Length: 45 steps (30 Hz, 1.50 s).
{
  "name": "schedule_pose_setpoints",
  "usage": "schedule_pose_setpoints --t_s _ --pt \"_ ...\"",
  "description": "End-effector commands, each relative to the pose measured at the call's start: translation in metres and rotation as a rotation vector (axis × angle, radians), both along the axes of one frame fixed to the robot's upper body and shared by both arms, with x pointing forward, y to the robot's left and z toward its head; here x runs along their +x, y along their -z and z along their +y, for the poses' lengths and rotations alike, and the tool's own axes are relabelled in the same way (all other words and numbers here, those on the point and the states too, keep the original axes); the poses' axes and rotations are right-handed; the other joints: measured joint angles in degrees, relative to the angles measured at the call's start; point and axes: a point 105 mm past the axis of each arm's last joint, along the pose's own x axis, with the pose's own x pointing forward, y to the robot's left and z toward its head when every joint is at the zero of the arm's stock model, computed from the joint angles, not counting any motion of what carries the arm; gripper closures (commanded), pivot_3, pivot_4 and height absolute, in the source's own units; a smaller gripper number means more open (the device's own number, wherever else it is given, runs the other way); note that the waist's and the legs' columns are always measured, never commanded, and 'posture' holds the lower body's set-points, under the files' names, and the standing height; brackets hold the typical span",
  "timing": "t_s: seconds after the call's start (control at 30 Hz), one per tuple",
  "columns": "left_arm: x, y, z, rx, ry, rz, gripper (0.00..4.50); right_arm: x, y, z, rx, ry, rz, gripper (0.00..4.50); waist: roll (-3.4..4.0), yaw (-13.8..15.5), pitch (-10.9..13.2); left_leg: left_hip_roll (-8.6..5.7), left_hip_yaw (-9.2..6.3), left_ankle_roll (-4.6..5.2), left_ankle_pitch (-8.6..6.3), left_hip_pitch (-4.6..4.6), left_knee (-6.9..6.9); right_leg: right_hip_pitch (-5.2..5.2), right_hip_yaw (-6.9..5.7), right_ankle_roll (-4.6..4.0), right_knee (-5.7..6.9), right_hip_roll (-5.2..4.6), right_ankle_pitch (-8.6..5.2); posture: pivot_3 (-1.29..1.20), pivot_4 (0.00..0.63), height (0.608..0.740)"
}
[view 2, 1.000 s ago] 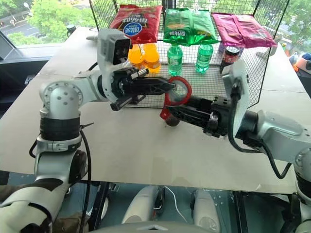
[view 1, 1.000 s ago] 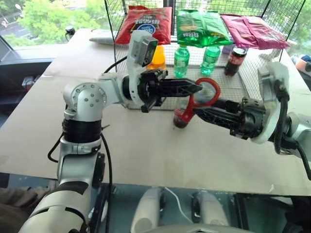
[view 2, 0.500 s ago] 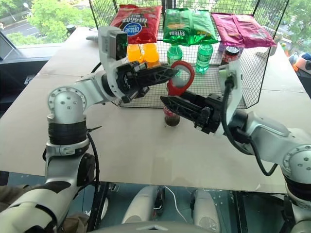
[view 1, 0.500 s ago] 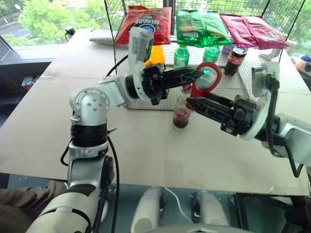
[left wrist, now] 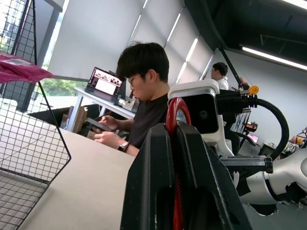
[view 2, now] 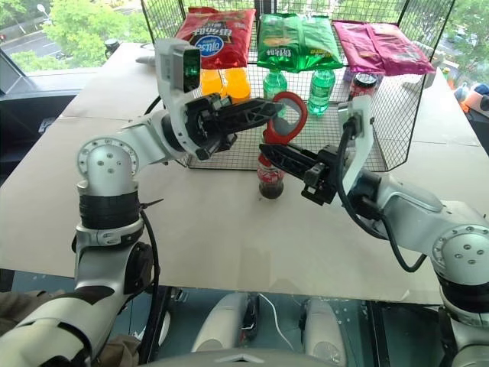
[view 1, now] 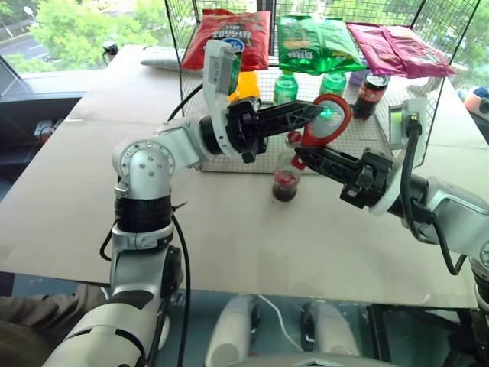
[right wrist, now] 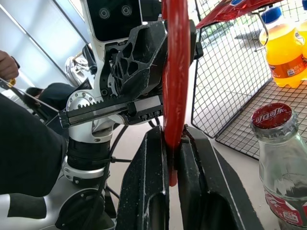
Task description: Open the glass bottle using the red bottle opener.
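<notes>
The red bottle opener (view 1: 325,122) is up in the air, above the table (view 1: 229,229), and both grippers have it. The left gripper (view 1: 312,112) is squeezed tight on the round ring end. The right gripper (right wrist: 172,141) is pinched shut on the handle end, with its two black fingers (right wrist: 148,182) pressing the flat red handle from both sides. The glass bottle (view 1: 286,172) stands up straight on the table, just under the opener and a little to its left. Its red cap (right wrist: 272,116) is on, and the opener is not touching it. Behind the bottle, on the far side, is a wire rack (view 1: 367,130) with green bottles (view 1: 285,88) in it.
</notes>
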Motion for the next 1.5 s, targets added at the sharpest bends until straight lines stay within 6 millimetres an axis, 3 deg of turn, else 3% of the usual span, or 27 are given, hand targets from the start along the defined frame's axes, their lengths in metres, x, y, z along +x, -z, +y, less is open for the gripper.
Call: schedule_pose_setpoints --t_s 0.03,0.07,0.23,0.37,0.47,0.5,0.6,0.63,0.77,0.9,1.07,1.33,1.43,1.5 --pt "-0.007 -0.008 0.003 -0.023 0.008 -0.047 3.96 -0.008 -0.009 0.003 0.006 -0.018 -0.053 4.50 0.00 0.0 0.0 0.00 0.00 0.00 0.00 0.00 0.00 0.00 0.00 0.00 0.00 0.00 0.00 0.00 0.150 0.740" --pt "-0.006 -0.009 0.004 -0.025 0.003 -0.046 3.96 -0.008 -0.009 0.002 -0.002 -0.010 -0.058 4.50 0.00 0.0 0.0 0.00 0.00 0.00 0.00 0.00 0.00 0.00 0.00 0.00 0.00 0.00 0.00 0.00 0.150 0.740" --pt "-0.005 -0.019 0.021 -0.023 -0.059 -0.060 1.83 0.006 -0.013 -0.016 -0.122 0.152 -0.192 4.50 0.00 0.0 0.0 0.00 0.01 0.00 0.00 0.00 0.02 0.00 0.01 0.00 0.00 0.00 0.00 0.00 0.150 0.740" --pt "0.002 -0.022 0.036 0.002 -0.194 -0.111 1.83 0.017 -0.015 -0.031 -0.240 0.308 -0.304 4.50 0.00 0.0 0.0 0.00 0.00 0.00 0.00 0.00 0.02 -0.01 0.00 0.00 0.02 0.01 0.00 0.00 0.150 0.740" --pt "0.008 -0.006 0.044 0.097 -0.324 -0.196 1.83 0.030 -0.008 -0.040 -0.390 0.433 -0.386 4.50 0.01 0.0 0.0 0.00 0.03 -0.01 0.00 0.00 0.02 -0.01 0.01 0.00 0.02 0.00 0.00 0.00 0.150 0.740" --pt "0.009 0.001 0.046 0.127 -0.356 -0.218 1.40 0.034 -0.003 -0.042 -0.434 0.468 -0.403 4.50 0.01 0.0 0.0 -0.02 0.06 -0.02 0.01 0.01 0.02 -0.01 0.03 0.00 0.01 0.00 0.00 0.00 0.150 0.740" --pt "0.013 0.026 0.048 0.224 -0.429 -0.288 0.67 0.044 0.010 -0.045 -0.499 0.532 -0.419 4.50 -0.02 0.0 0.0 0.00 0.08 -0.04 0.02 0.04 0.02 0.00 0.03 -0.02 0.01 0.01 0.00 0.00 0.150 0.740" --pt "0.014 0.034 0.048 0.255 -0.446 -0.316 0.07 0.046 0.014 -0.046 -0.530 0.552 -0.435 4.50 -0.02 0.1 0.0 0.01 0.08 -0.05 0.02 0.03 0.01 -0.01 0.03 -0.08 0.02 0.00 -0.03 0.00 0.150 0.740" --pt "0.014 0.054 0.041 0.295 -0.425 -0.345 0.02 0.057 0.021 -0.053 -0.612 0.632 -0.481 4.50 -0.02 0.2 0.0 -0.01 0.04 -0.04 0.02 -0.03 0.05 -0.02 0.01 -0.23 0.01 -0.02 -0.12 0.00 0.150 0.740" --pt "0.029 0.078 0.030 0.324 -0.413 -0.342 0.02 0.068 0.029 -0.058 -0.678 0.673 -0.508 4.50 -0.02 0.2 -0.1 -0.03 0.05 -0.02 0.00 -0.03 0.10 0.00 0.02 -0.22 0.00 -0.02 -0.11 0.00 0.150 0.740" --pt "0.042 0.084 0.023 0.330 -0.418 -0.365 0.02 0.070 0.032 -0.058 -0.717 0.688 -0.538 4.50 -0.02 0.0 0.0 -0.02 0.04 -0.02 0.01 -0.04 0.12 -0.02 0.02 0.01 0.04 0.07 0.02 0.00 0.150 0.740" --pt "0.047 0.085 0.014 0.287 -0.382 -0.370 0.02 0.068 0.039 -0.055 -0.758 0.698 -0.566 4.50 -0.02 0.0 0.0 -0.01 0.04 -0.01 0.00 -0.04 0.15 -0.01 0.02 0.03 0.04 0.06 0.02 0.00 0.150 0.740" --pt "0.047 0.084 0.014 0.280 -0.373 -0.371 0.66 0.067 0.041 -0.054 -0.768 0.698 -0.569 4.50 -0.02 0.0 0.0 0.00 0.03 -0.01 0.00 -0.04 0.16 -0.01 0.02 0.03 0.04 0.06 0.02 0.00 0.150 0.740" --pt "0.046 0.083 0.013 0.278 -0.368 -0.375 1.53 0.067 0.041 -0.054 -0.770 0.698 -0.573 4.50 -0.02 0.0 0.0 0.00 0.03 -0.01 0.00 -0.04 0.16 -0.01 0.02 0.03 0.05 0.06 0.02 0.00 0.150 0.740"
